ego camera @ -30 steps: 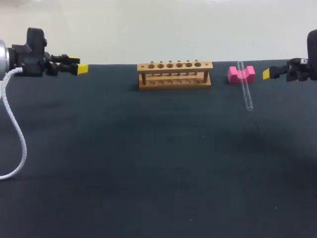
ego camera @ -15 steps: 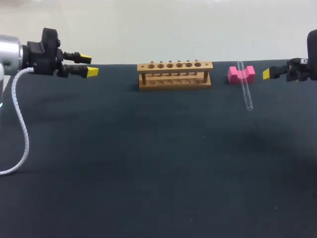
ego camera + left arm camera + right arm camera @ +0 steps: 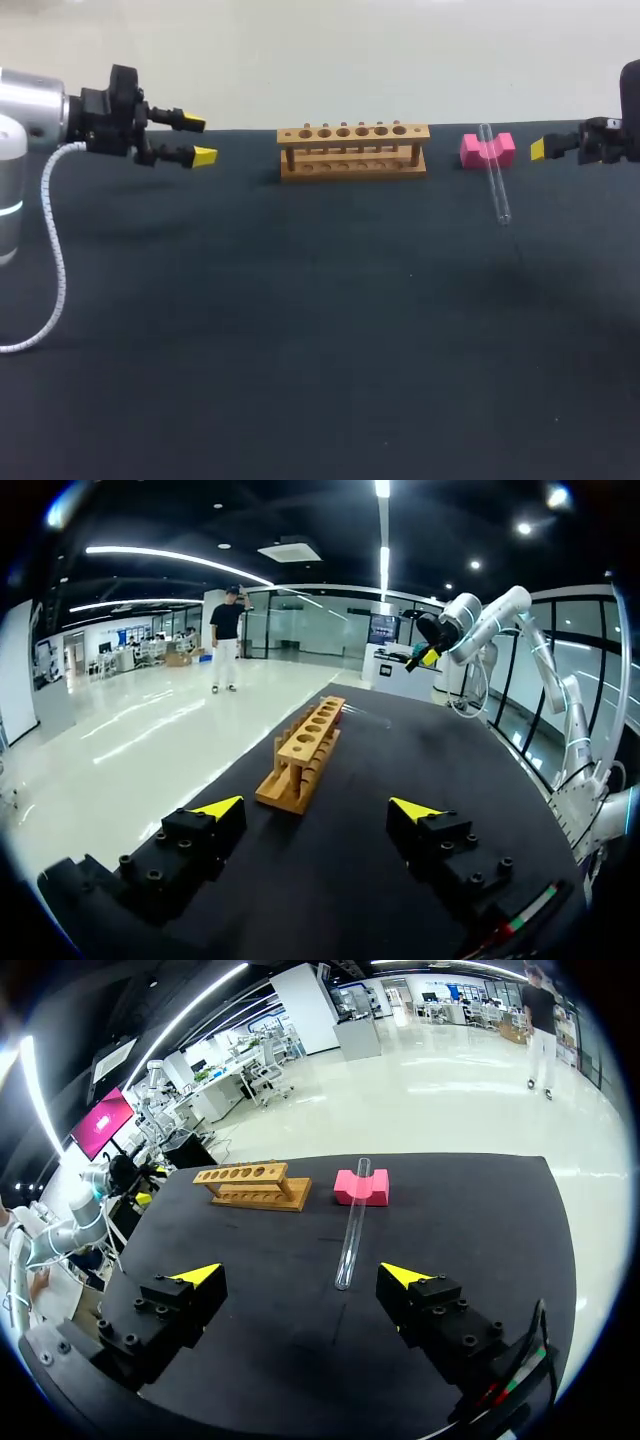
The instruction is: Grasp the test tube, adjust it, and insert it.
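A clear glass test tube lies slanted on the black table, its far end resting in a pink block. A wooden rack with a row of holes stands at the back middle. My left gripper hovers open to the left of the rack, which lies ahead of it in the left wrist view. My right gripper hangs at the right edge, just right of the pink block. In the right wrist view it is open and empty, with the tube ahead between its fingers' lines.
A white coiled cable hangs from my left arm down to the table's left edge. The table's far edge runs just behind the rack and the block.
My left arm has moved right, toward the rack, with its gripper still open. The right arm, tube, block and rack have not moved.
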{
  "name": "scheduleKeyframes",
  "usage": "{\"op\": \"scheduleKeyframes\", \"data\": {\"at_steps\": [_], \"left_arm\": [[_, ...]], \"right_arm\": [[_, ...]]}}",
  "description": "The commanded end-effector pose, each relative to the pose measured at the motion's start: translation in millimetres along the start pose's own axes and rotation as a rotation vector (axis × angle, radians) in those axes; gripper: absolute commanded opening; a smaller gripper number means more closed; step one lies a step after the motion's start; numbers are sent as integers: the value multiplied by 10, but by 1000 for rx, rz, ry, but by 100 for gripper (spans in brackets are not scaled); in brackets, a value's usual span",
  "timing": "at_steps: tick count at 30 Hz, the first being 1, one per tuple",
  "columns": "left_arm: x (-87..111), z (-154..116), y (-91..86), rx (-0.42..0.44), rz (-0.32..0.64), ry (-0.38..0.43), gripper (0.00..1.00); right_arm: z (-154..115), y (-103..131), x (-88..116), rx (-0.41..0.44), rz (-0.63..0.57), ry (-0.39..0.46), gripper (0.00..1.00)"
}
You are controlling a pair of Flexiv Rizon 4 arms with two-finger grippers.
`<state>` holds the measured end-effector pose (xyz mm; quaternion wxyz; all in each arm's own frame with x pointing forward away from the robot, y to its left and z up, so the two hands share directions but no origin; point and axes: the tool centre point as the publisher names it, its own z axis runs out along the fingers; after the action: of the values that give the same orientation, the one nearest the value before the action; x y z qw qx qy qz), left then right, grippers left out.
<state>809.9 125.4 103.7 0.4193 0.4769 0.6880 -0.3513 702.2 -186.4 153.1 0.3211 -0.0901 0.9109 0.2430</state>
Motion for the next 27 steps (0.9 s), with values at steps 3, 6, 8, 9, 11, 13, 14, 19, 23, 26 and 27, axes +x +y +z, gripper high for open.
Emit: {"op": "scheduleKeyframes", "data": {"at_steps": [3,6,8,9,11,13,14,19,23,26,27], "left_arm": [[25,67,25,-3,18,-16,100],[24,69,17,3,4,-25,100],[24,69,17,3,4,-25,100],[24,69,17,3,4,-25,100],[24,69,17,3,4,-25,100],[24,69,17,3,4,-25,100],[24,69,17,3,4,-25,100],[24,69,17,3,4,-25,100],[24,69,17,3,4,-25,100],[24,69,17,3,4,-25,100],[24,69,17,3,4,-25,100]], "right_arm": [[1,1,-3,1,-1,0,100],[1,1,-3,1,-1,0,100],[1,1,-3,1,-1,0,100],[1,1,-3,1,-1,0,100],[1,1,-3,1,-1,0,100],[1,1,-3,1,-1,0,100],[1,1,-3,1,-1,0,100],[1,1,-3,1,-1,0,100],[1,1,-3,1,-1,0,100],[1,1,-3,1,-1,0,100],[1,1,-3,1,-1,0,100]]}}
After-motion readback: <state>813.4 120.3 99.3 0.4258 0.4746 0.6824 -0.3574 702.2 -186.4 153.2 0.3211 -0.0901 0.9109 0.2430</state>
